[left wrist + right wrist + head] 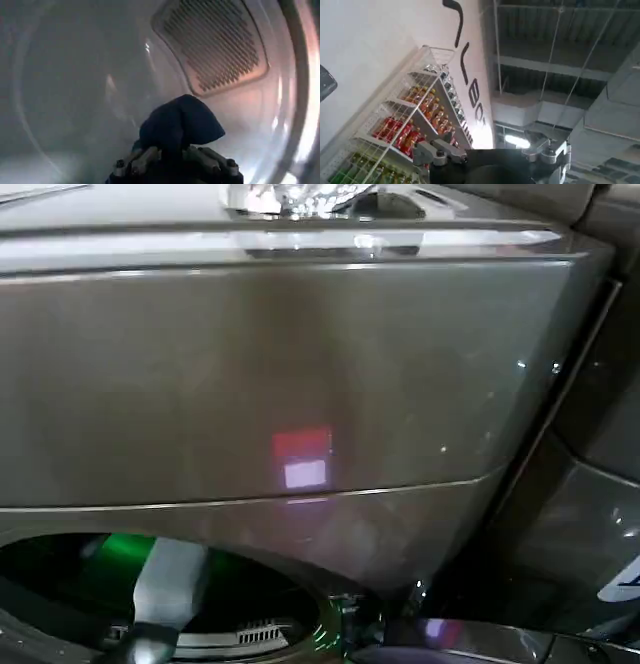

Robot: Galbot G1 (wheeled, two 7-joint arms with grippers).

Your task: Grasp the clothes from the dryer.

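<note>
Brown-grey metallic front panel of the dryer (300,364) fills most of the head view; the porthole opening sits at the lower left of the frame, dark inside with a green glow. A second machine's panel shows at the right edge. A pink-white reflection sits on the panel just below centre.

Left arm (170,589), pale grey, reaches down through the porthole at lower left of the head view, so the work is going on inside the drum.

Left wrist view: pale, smooth drum wall (75,90) curves round the frame; a perforated vent grille (215,45) sits upper right. The left gripper (172,162) is at bottom centre, its fingers (142,160) closed in on a dark navy garment (180,122). The cloth bunches up in a peak above the fingers, which suggests it is pinched at a fold and lifted clear of the drum floor. Judgement: grasp is made, and withdrawal through the porthole is what remains.

Pale grey garment: cannot pick it out in the drum.

Right wrist view: the right gripper (492,160) points upward toward ceiling beams and a wire shelf rack of bottles (415,125) at lower left. It holds nothing; whether its fingers are spread or closed, I cannot tell. Likely parked out of the way while the left arm works alone.
</note>
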